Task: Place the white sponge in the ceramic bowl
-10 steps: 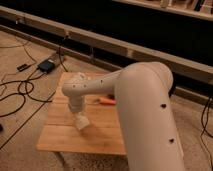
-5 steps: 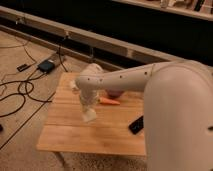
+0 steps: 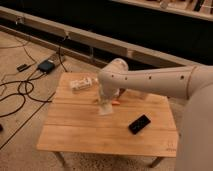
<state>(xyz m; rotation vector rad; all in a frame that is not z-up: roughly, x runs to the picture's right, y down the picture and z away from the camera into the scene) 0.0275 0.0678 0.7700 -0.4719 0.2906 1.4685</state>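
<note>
Tool [image 3: 105,104]: it hangs at the end of the smooth white arm [image 3: 150,80], over the middle of the surface [image 3: 75,132], pressed in on the white sponge [image 3: 105,110]. The sponge is a small, pale, soft-edged block at the tool's tip. I cannot tell whether it touches the planks.

Surface: light wood in long glued strips, matte, rectangular. I see a small dark mark near the front right corner and cannot read it.

Other items:
- A carrot [image 3: 116,103], orange, shows just right of the tool and is partly hidden by the arm.
- A longer whitish packet [image 3: 81,83] lies at the back left. Its markings are too blurred for me to read.
- A flat black rectangular object [image 3: 139,124] lies front right, well apart from the sponge.
</note>
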